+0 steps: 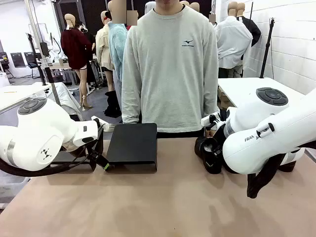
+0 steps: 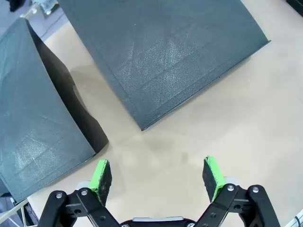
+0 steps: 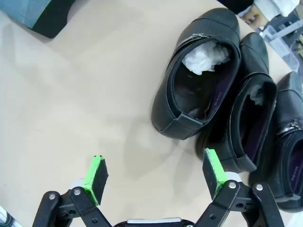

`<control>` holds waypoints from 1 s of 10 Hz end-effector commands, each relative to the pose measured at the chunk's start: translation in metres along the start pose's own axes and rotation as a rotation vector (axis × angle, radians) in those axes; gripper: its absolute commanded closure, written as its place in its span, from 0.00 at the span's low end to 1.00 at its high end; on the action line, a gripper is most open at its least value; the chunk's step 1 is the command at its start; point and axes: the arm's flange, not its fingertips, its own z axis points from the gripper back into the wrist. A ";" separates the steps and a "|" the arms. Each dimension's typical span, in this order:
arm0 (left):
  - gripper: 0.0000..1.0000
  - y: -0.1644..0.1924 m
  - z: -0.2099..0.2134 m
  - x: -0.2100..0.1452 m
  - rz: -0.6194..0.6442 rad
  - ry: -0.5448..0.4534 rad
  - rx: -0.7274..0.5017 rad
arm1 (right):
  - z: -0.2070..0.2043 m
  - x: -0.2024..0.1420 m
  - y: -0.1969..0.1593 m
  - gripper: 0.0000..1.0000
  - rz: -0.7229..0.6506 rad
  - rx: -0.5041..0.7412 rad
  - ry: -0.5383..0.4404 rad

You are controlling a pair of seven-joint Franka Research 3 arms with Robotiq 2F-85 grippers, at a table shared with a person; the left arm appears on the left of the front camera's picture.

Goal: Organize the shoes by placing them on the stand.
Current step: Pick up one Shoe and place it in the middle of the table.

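Observation:
Three black shoes lie side by side on the table in the right wrist view: one stuffed with white paper [image 3: 199, 71], a second [image 3: 246, 109] against it, and a third [image 3: 289, 142] at the picture's edge. My right gripper [image 3: 154, 175] hangs open just above the table beside the first shoe, with nothing between its green pads [image 3: 214, 170]. A flat black stand [image 1: 132, 145] sits in the middle at the far edge. My left gripper [image 2: 158, 175] is open and empty over bare table near this stand [image 2: 161, 56]. A second black stand [image 2: 33, 118] lies beside it.
A person in a grey sweatshirt [image 1: 170, 69] stands at the far side behind the stand. My left arm [image 1: 39, 138] and right arm [image 1: 271, 133] hang low over the table's two ends. The near half of the tabletop [image 1: 158, 207] is bare.

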 end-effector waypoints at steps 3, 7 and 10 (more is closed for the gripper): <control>0.00 0.000 0.000 0.000 0.000 0.000 0.000 | 0.000 0.000 0.000 0.00 0.000 0.000 0.000; 0.00 0.000 0.000 0.000 0.000 0.000 0.000 | 0.000 0.000 0.000 0.00 0.000 0.000 0.000; 0.00 0.000 0.000 0.000 0.000 0.000 0.000 | 0.000 0.000 0.000 0.00 0.000 0.000 0.000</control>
